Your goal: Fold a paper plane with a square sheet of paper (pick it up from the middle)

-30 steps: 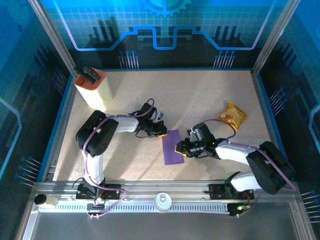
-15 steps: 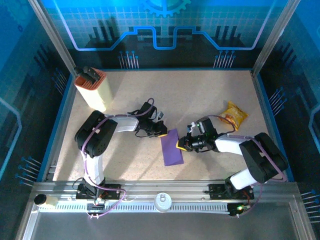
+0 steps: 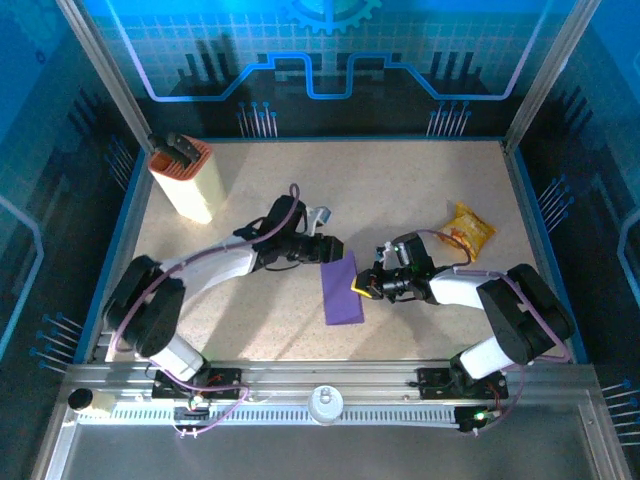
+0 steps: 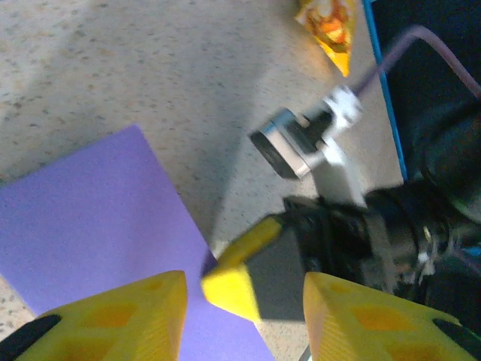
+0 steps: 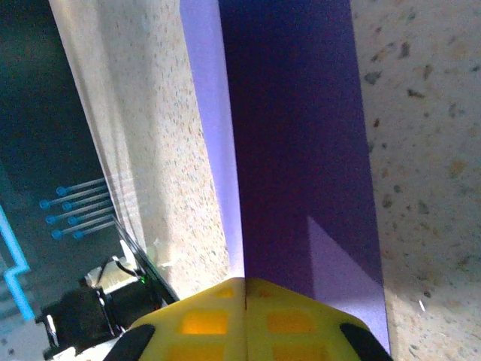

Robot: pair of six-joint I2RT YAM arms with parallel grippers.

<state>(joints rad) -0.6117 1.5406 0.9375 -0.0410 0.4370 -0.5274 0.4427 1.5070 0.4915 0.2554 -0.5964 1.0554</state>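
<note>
Early stage: square sheet of paper (image 3: pixel 342 290) looks folded once into a narrow rectangle, flat on worktop (image 3: pixel 400 190), well left of snack packet (image 3: pixel 468 230). R jaws shut, apparently pinching its packet-side edge. L jaws partly apart, empty, over side far from packet. Nose, wing folds not yet done.

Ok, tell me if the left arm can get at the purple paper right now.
Probably yes. The left gripper is open over the far end of the paper, with nothing between them. The right gripper is shut on the paper's right edge, so the left side is free.
</note>
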